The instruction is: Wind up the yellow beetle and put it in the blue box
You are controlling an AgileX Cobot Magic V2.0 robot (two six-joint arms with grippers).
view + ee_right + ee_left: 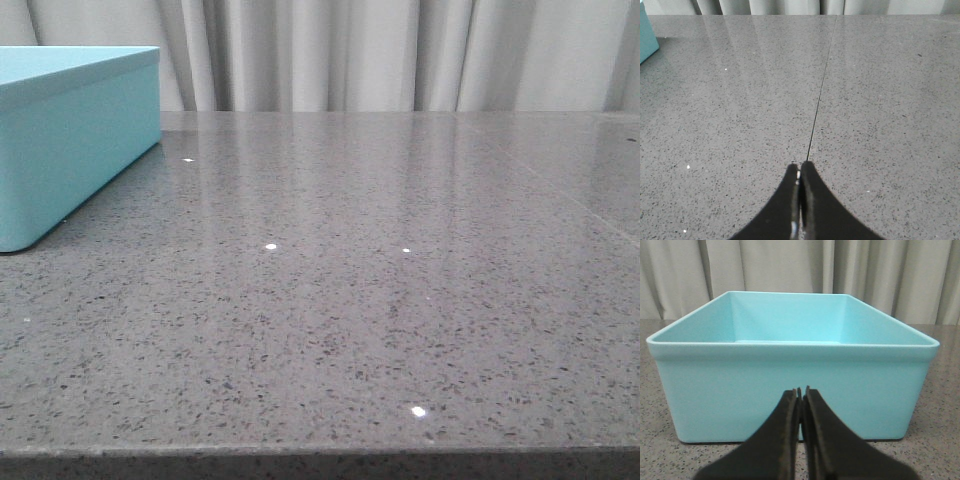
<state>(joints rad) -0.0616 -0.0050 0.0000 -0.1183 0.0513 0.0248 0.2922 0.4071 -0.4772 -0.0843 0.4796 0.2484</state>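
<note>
We saw no yellow beetle in any view; where it sat could not be told. The blue box (70,140) stood at the far left of the grey speckled bench (340,300) in the front view, with pale curtains (400,50) behind. From the left wrist view its near wall faced the camera and what showed of the inside looked bare, though the floor near the front wall was hidden.

The left gripper (802,390) hung just in front of that wall, jaws pressed together on nothing. The right gripper (800,167) hovered over open bench along a thin seam (822,85), jaws also pressed together, nothing between them. A sliver of the box showed at the edge of that view.

We judged the task not started: toy unfound, nothing held. To do this step well, we would first locate the car, spread one pair of jaws before descending, and grip the body across its sides, leaving the wheels free for winding. The glossy rounded shell would probably slip, so a low, centred pinch seemed safest. The box was wide, so the drop looked forgiving.
</note>
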